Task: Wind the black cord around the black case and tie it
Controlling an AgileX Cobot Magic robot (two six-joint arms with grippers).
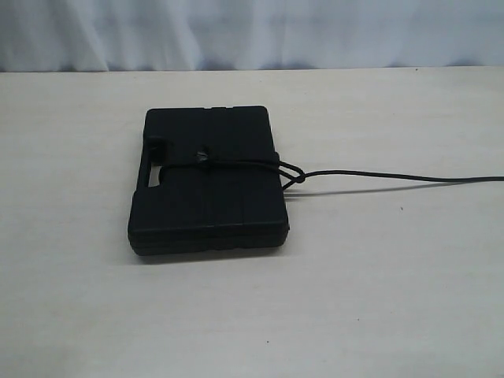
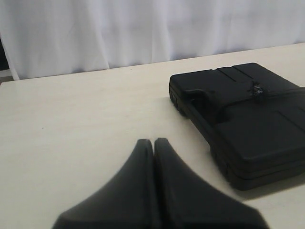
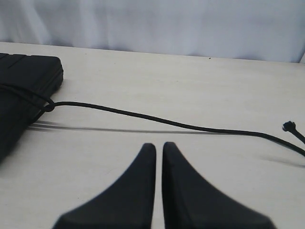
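- Cord [image 1: 293, 175] rings case [image 1: 205, 205] 1 time, knot [image 1: 203, 156] on top: tie looks done.
- Tail [image 1: 441, 179] lies slack toward surface [image 1: 79, 315] right edge.
- Left fingers [image 2: 138, 191], right fingers [image 3: 138, 191] clenched, empty.

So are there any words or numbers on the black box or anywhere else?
None: no word, label, brand, number or sign can be read in any view.
The black case shows only plain ribs on its lid.
The black cord, the table and the white curtain bear no writing.
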